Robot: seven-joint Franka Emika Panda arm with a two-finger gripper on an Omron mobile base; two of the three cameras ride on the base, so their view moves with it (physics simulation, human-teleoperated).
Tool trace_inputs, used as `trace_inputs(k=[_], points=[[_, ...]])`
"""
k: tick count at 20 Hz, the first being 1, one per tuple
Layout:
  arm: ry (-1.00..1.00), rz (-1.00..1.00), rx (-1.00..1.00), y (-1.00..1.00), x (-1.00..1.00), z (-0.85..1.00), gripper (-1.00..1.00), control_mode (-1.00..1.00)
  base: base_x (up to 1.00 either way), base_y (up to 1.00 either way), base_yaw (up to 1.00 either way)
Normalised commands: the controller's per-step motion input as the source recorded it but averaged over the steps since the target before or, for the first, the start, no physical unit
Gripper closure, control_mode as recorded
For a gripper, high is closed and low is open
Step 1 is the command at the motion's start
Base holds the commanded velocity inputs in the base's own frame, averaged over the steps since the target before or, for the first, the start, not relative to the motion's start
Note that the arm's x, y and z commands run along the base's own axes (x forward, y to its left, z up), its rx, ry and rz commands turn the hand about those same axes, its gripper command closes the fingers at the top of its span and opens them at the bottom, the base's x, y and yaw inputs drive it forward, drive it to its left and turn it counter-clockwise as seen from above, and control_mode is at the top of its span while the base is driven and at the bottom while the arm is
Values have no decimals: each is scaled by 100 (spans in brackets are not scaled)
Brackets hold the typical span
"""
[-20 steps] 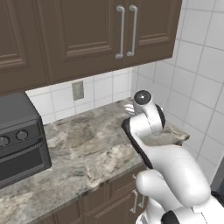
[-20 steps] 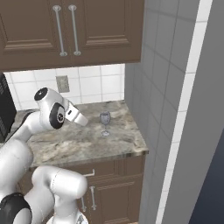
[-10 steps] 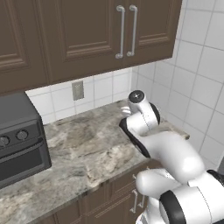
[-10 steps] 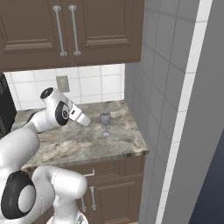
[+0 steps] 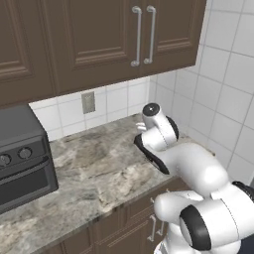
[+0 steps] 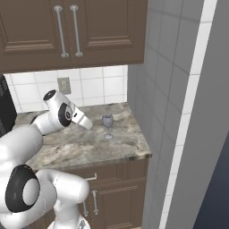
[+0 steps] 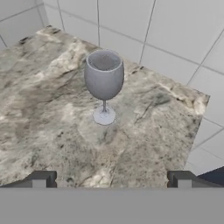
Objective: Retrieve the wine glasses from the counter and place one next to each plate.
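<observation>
Bare counter (image 7: 52, 127) lies between the wide-open hand (image 7: 111, 179) and the upright wine glass (image 7: 104, 83). Tiled walls (image 7: 175, 39) close in just behind and beside it.

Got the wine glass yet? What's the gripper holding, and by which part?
Nothing. The gripper is open and short of the wine glass, which stands upright on the counter.
</observation>
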Motion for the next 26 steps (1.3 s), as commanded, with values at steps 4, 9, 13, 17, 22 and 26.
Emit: trace_inputs(k=[4, 9, 13, 17, 22, 26], points=[[0, 4, 0, -20, -2, -15, -100, -100, 0, 0, 0], [-3, 1, 9, -18, -6, 10, -100, -100, 0, 0, 0], [-18, -6, 25, 1, -34, 76, -100, -100, 0, 0, 0], [-23, -7, 31, 4, -41, 85, -100, -100, 0, 0, 0], [-8, -21, 60, 3, -28, 59, -100, -100, 0, 0, 0], [-15, -41, 70, 44, -33, 0, -100, -100, 0, 0, 0]])
